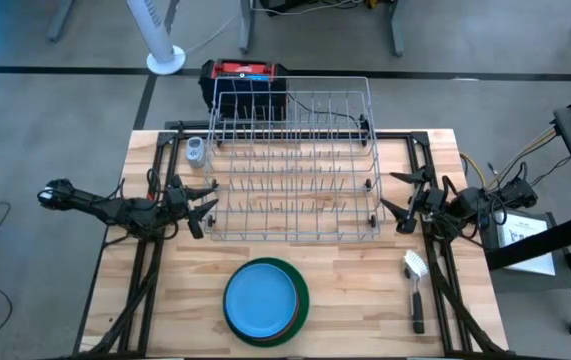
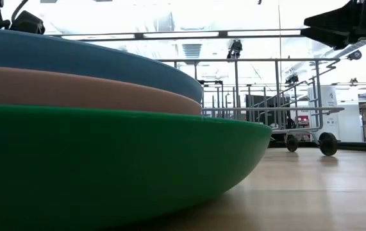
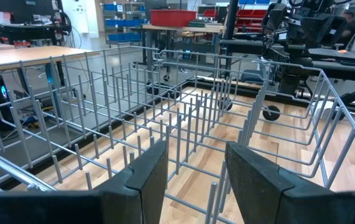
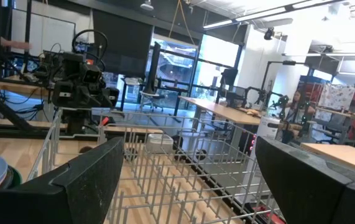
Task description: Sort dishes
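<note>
1. Across the back half of the table (image 1: 365, 300) sits the wire rack (image 1: 295, 165), the largest thing here and the landmark for the rest. Its upright prongs stand bare, so it looks ready to take plates on edge. No plate is in it yet.

2. Just in front of the rack, near the table's front edge, lies the stack of plates (image 1: 265, 300). They are nested flat, probably to keep them together until each is lifted out. The green plate (image 2: 106, 160) is at the bottom and sticks out around the others; the pink plate (image 2: 74, 90) lies above it, and the blue plate (image 1: 260, 297) is on top. Any brown plates are hidden inside the stack.

3. At the rack's left end hovers the left gripper (image 1: 203, 205), empty, its fingers (image 3: 146, 177) partly apart and pointing into the rack. It seems parked clear of the stack.

4. At the rack's right end hangs the right gripper (image 1: 400, 205), fingers (image 4: 90, 171) spread wide and holding nothing, likewise facing the rack. Judging by this, sorting has not begun.

5. To the front right of the rack lies the brush (image 1: 415, 285), flat on the table, well apart from the stack.

6. Beside the rack's back left corner stands a small grey object (image 1: 196, 150), too small to identify.
</note>
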`<move>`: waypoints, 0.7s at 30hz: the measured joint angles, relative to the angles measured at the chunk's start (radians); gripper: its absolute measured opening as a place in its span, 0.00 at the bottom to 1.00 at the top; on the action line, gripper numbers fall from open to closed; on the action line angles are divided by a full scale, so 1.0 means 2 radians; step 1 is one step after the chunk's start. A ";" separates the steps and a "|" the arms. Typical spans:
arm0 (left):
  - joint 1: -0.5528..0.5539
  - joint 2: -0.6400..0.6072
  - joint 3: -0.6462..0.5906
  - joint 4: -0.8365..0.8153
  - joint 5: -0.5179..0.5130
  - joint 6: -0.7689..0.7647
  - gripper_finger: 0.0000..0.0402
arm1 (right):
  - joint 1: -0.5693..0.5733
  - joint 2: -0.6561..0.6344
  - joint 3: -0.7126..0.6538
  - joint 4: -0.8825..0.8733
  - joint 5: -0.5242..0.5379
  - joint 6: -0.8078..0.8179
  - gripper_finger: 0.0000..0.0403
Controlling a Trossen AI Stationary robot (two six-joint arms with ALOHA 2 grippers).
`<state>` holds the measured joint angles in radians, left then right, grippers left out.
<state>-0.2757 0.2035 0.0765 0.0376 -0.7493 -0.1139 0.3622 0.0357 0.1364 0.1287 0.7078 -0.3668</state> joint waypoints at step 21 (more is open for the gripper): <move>0.000 0.000 0.000 -0.001 -0.004 0.000 0.38 | 0.000 0.000 0.000 0.000 0.000 0.000 0.88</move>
<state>-0.2749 0.2035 0.0762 0.0360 -0.7582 -0.1139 0.3622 0.0353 0.1364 0.1287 0.7078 -0.3668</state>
